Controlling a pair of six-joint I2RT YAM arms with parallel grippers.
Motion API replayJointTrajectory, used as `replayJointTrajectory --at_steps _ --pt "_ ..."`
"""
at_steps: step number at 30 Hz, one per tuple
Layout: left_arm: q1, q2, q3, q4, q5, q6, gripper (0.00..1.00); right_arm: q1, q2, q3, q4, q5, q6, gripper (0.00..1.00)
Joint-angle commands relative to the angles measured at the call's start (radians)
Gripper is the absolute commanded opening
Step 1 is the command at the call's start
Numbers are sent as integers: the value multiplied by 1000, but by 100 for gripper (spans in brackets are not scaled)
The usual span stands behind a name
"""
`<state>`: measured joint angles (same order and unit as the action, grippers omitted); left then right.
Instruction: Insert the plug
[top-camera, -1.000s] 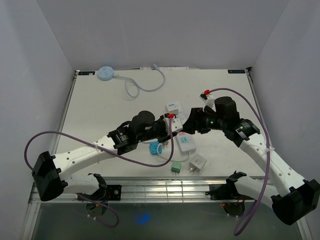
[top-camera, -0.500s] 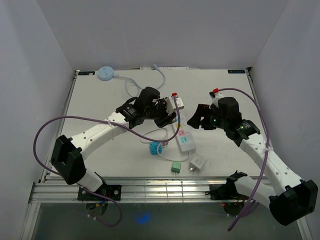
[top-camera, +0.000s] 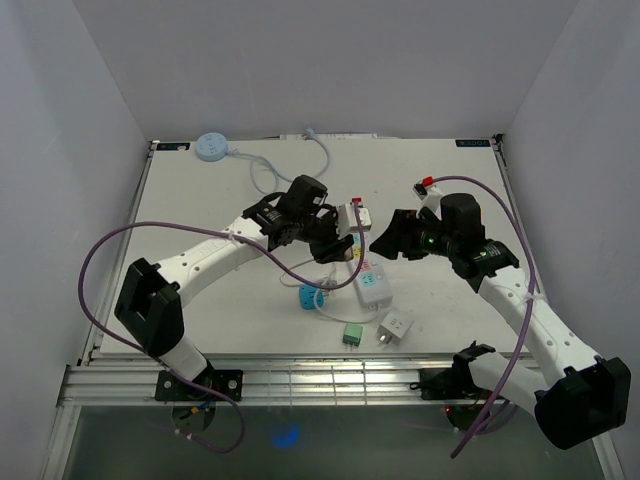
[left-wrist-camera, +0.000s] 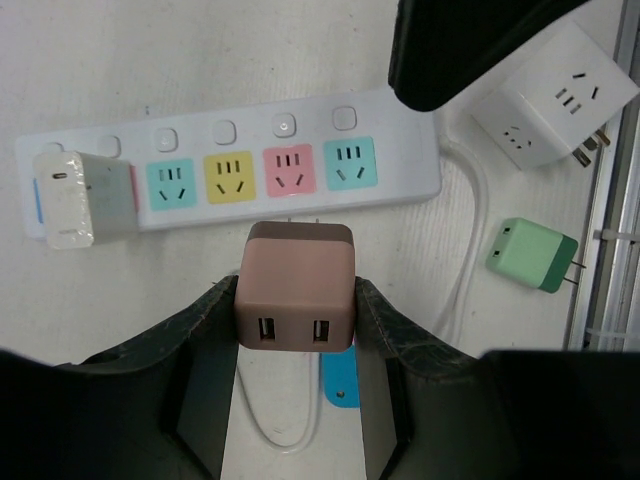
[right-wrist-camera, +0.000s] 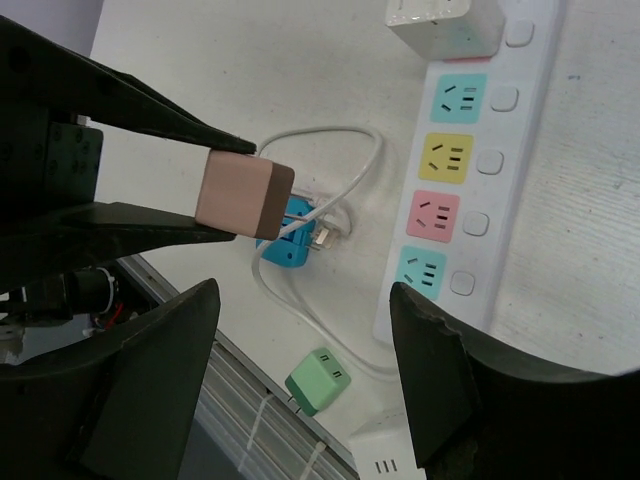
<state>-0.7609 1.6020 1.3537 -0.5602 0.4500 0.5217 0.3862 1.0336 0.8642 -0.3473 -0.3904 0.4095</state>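
My left gripper (left-wrist-camera: 295, 300) is shut on a pinkish-brown USB charger plug (left-wrist-camera: 295, 285), held well above the table with its prongs toward the white power strip (left-wrist-camera: 400, 190), in front of the yellow and pink sockets. The strip has teal, yellow, pink and teal sockets, and a white charger (left-wrist-camera: 75, 195) sits in its far end. In the right wrist view the plug (right-wrist-camera: 245, 198) hangs left of the strip (right-wrist-camera: 525, 140). My right gripper (right-wrist-camera: 303, 295) is open and empty above the strip's near end. In the top view both grippers (top-camera: 335, 238) (top-camera: 385, 243) flank the strip (top-camera: 370, 283).
A blue adapter (top-camera: 308, 297) with a white cable, a green plug (top-camera: 351, 336) and a white cube adapter (top-camera: 396, 326) lie near the front edge. A round pale-blue device (top-camera: 212, 146) with its cable lies at the back left.
The left arm turned and lowered the plug a little. The right gripper moved a little toward the back over the strip.
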Motion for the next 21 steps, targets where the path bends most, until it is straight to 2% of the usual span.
replayJointTrajectory --at_steps 1,13,16,17,21 --pt "0 -108 -41 48 82 32 0 -1 -33 -43 97 -89 -18 75" --pt "-2 -246 -151 95 127 81 0 -3 -47 -86 175 -270 46 82" --pt "-2 -284 -195 138 148 80 0 -3 -61 -149 312 -390 113 81" --pt "0 -292 -203 151 154 81 0 -1 -72 -166 405 -409 164 81" --pt "-2 -333 -226 177 194 78 0 -1 -81 -214 517 -438 254 82"
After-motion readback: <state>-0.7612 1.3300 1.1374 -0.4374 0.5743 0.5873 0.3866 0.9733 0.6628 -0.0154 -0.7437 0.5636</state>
